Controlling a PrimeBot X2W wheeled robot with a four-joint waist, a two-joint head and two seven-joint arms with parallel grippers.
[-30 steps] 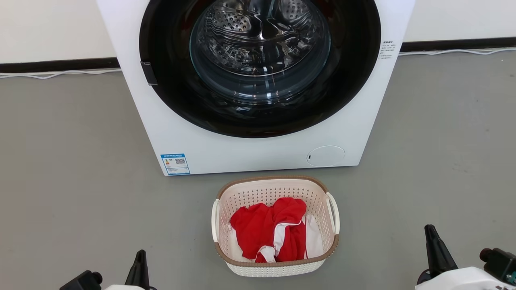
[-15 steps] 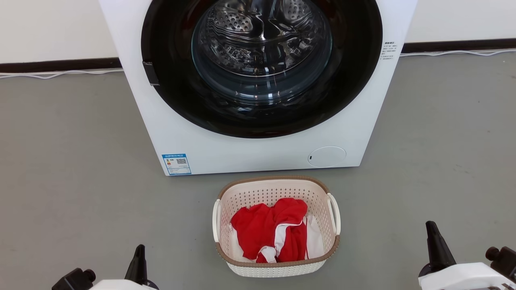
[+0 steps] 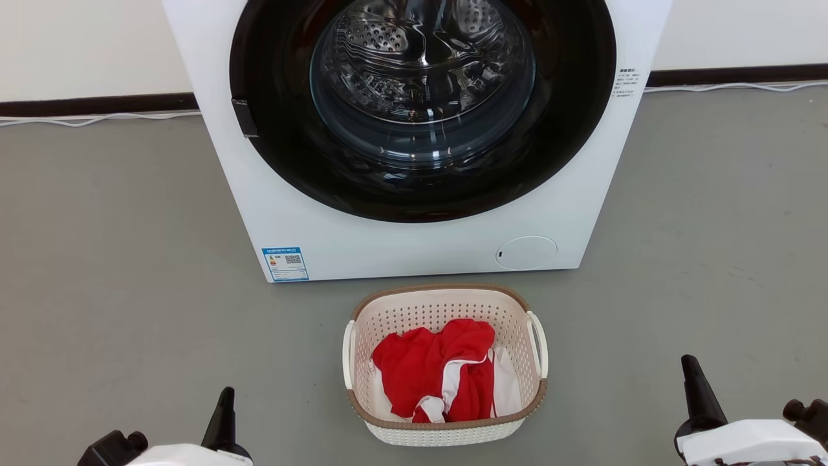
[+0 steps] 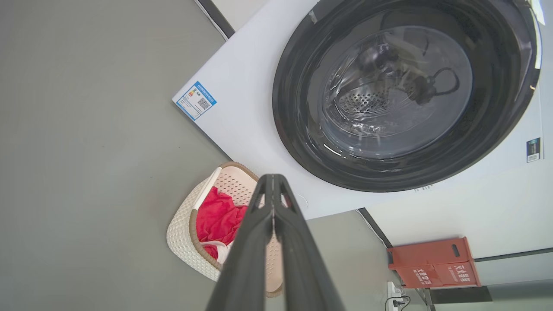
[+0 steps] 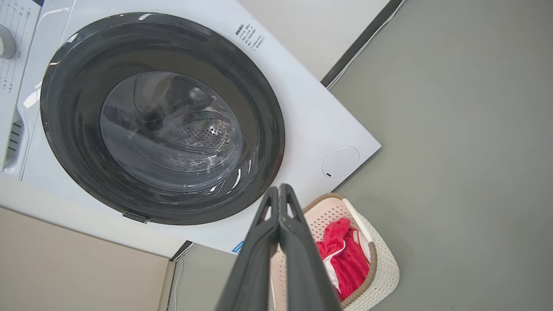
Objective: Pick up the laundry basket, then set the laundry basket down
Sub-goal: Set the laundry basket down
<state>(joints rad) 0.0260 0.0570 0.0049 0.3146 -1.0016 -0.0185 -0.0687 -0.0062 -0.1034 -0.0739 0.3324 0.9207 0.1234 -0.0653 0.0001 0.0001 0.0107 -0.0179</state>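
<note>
The laundry basket (image 3: 445,304) is cream-white and perforated, with a brown rim and white side handles. It stands on the grey floor just in front of the washer, with red and white clothes (image 3: 440,377) inside. It also shows in the wrist views, laundry basket (image 4: 185,233) and laundry basket (image 5: 382,263). My left gripper (image 3: 226,392) is shut and empty at the lower left, well to the basket's left. My right gripper (image 3: 687,360) is shut and empty at the lower right, apart from the basket. Both grippers' fingers (image 4: 272,190) (image 5: 278,192) are pressed together.
A white front-loading washer (image 3: 414,252) with a dark round door (image 3: 420,188) stands right behind the basket. White cables (image 3: 97,119) run along the dark baseboard. A red box (image 4: 434,262) sits by the wall in the left wrist view. Grey floor lies on both sides.
The head view has shifted slightly, so everything sits a little to the right and lower. Both grippers have risen a bit away from the bottom edge. The basket has not moved.
</note>
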